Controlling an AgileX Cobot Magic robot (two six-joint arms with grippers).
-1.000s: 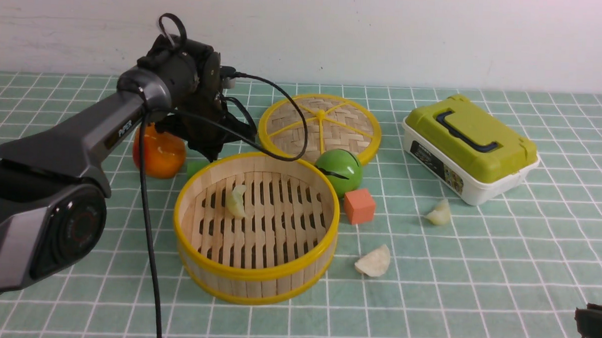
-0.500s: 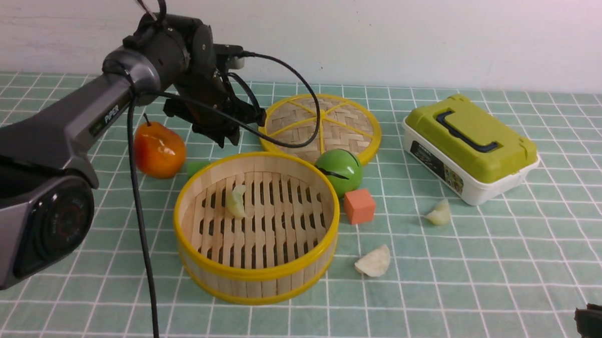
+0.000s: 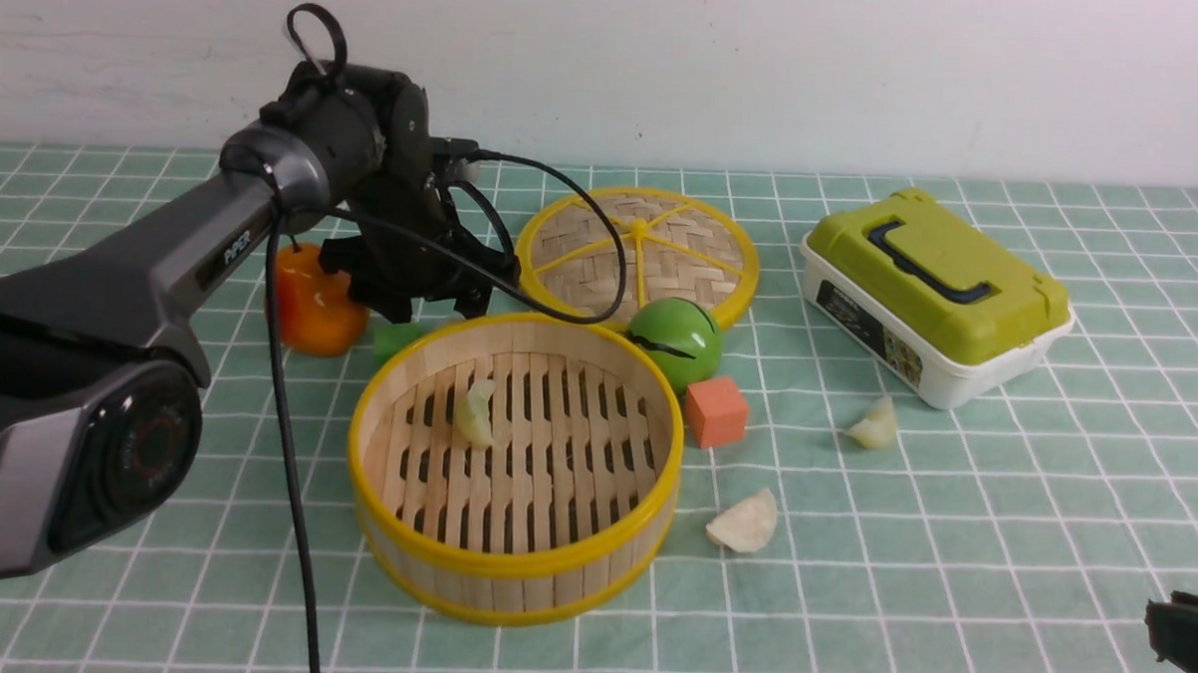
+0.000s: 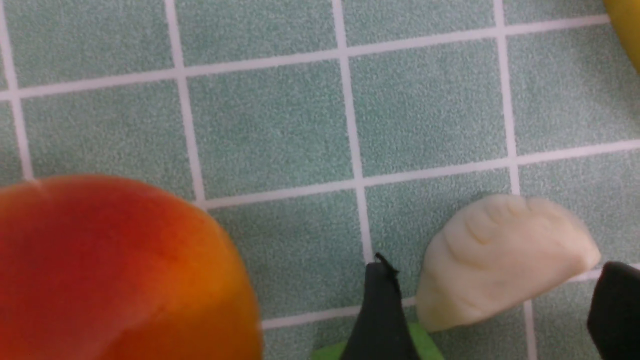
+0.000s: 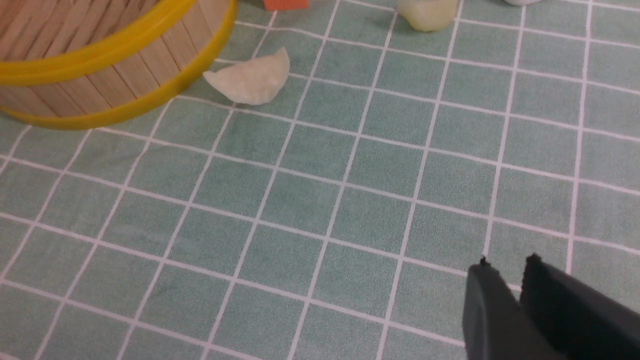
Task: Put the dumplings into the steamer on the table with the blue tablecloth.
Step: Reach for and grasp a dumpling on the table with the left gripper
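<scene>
Left pincer (image 4: 497,265) is open, black fingers (image 4: 382,310) either side of a pale pleated crescent dumpling (image 4: 505,260) that lies flat on the teal-green white-checked tablecloth (image 4: 270,125). I see a sliver of cloth between it and one finger; whether the other finger touches it I cannot tell. A small green block (image 4: 427,345) pokes out by that first finger, and a round orange-red plastic fruit (image 4: 115,270) sits just beside.

From the front, this arm reaches down behind the round bamboo steamer with yellow rims (image 3: 511,565), between the fruit and the steamer's far wall. Steamer is upright, with one yellowish-green dumpling (image 3: 475,414) on its slat floor, left of centre. Behind it lies the flat woven yellow-rimmed lid (image 3: 638,248), a green ball (image 3: 675,339) at its near edge, and an orange cube (image 3: 716,410) just right of the steamer.

Two more are out on the cloth to the right: a white dumpling (image 3: 744,523) near the steamer's right wall, and a yellowish dumpling (image 3: 875,424) near the white box with olive-green handled lid (image 3: 934,288).

Right pincer (image 5: 509,261) hangs over bare cloth at the near right, well apart from everything, fingers all but together, holding nothing
</scene>
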